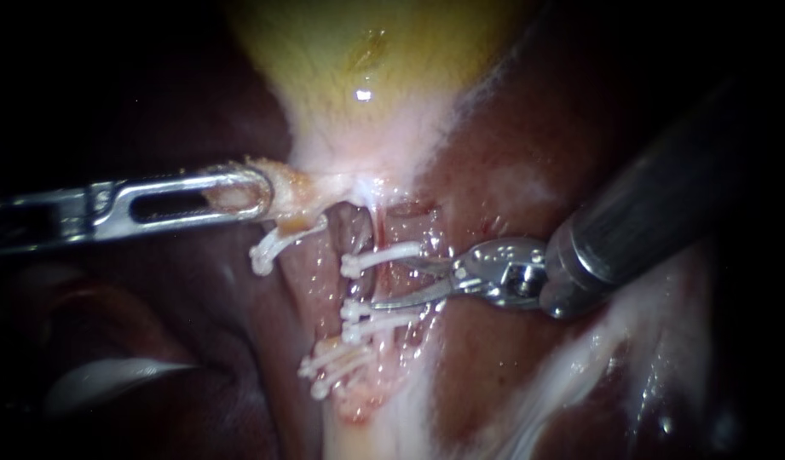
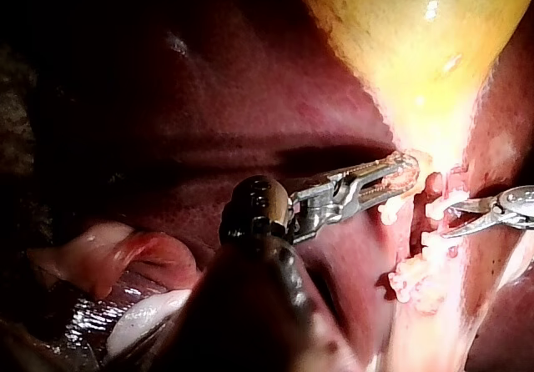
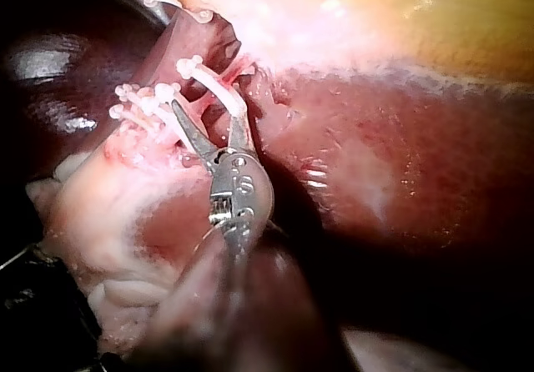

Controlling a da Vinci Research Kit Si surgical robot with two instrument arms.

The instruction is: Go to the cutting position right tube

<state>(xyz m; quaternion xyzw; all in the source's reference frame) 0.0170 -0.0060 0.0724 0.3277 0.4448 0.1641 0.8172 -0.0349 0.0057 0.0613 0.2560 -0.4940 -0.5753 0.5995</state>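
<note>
Left instrument (image 1: 260,194) seen clamped on the pale neck of the gallbladder (image 1: 366,51), right instrument (image 1: 396,281) held spread, nothing pinched, right tube (image 1: 383,285) lying between its two blades, white clips (image 1: 382,255) placed on the tube just beside the blades, liver (image 1: 511,170) underneath.

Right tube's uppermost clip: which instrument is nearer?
Right. The right instrument, jaws open, straddles the tube just below the clip; the left instrument grips the gallbladder farther off.
</note>
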